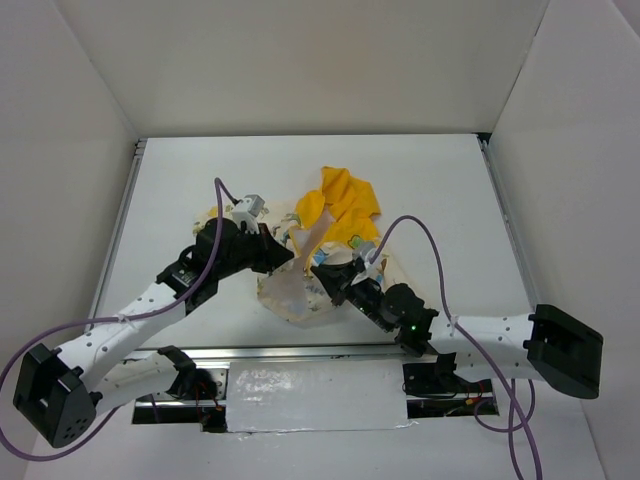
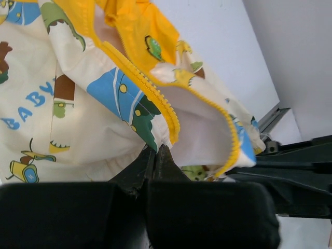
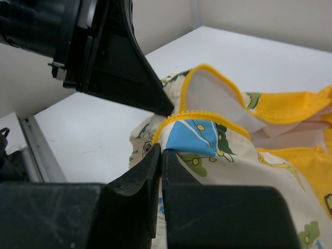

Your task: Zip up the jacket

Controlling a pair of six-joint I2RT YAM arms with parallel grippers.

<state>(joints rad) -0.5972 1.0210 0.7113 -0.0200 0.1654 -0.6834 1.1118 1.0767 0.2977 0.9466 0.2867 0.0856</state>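
The left gripper (image 2: 155,158) and right gripper (image 3: 162,155), each clamped on the hem of the jacket (image 2: 88,129), should draw its yellow zipper edges (image 2: 150,97) level and taut (they gape now).

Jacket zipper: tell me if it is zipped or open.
Open. On the jacket, the two yellow zipper edges curve apart, with a wide gap between them.

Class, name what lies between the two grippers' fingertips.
The jacket, along its yellow zipper edge, spans left gripper to right gripper, clearest in the right wrist view.
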